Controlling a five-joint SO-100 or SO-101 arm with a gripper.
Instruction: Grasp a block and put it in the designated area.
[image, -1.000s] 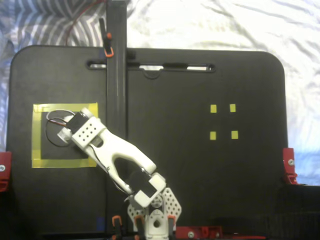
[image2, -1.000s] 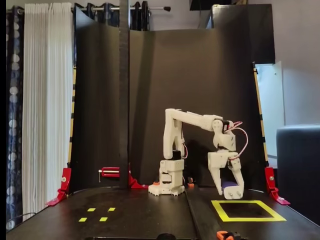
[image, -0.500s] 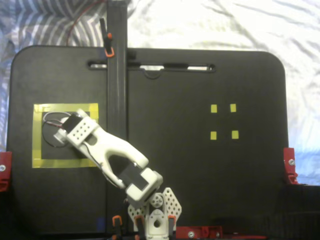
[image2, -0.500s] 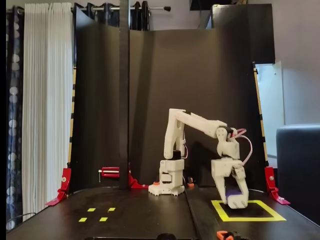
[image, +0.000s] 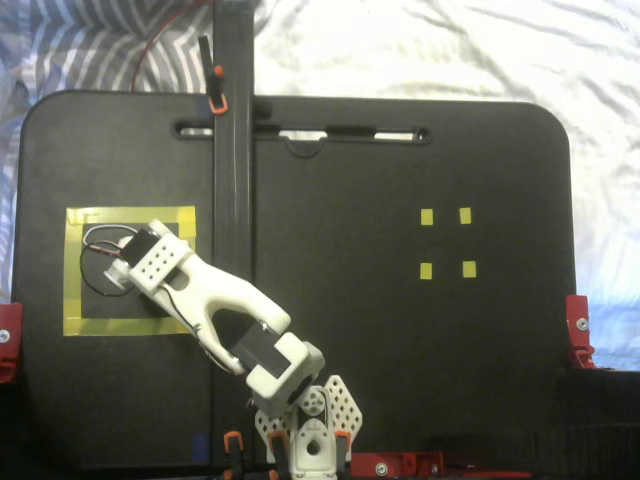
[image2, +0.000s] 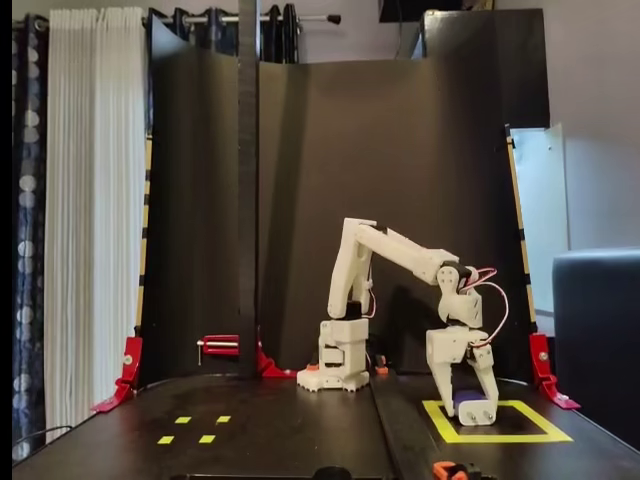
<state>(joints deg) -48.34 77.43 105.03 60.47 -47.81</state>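
Observation:
In a fixed view from the front, my gripper (image2: 468, 412) points straight down and is shut on the block (image2: 464, 398), a small dark blue piece between the white fingers. Its tips are at table level inside the designated area (image2: 510, 438), near that yellow tape square's back left part. In a fixed view from above, the white wrist (image: 160, 262) hangs over the designated area (image: 72, 270), reaching in from the square's lower right. There the wrist hides the block and the fingertips.
A long black bar lies flat just right of the square in the view from above. Tiny yellow markers (image: 427, 217) lie on the table's other side. The arm's base (image: 300, 440) is at the near edge. Red clamps (image2: 545, 365) sit at the table's sides.
The arm has reached farther out and lowered. The gripper carried the block from above the square's back edge down to table level inside the square.

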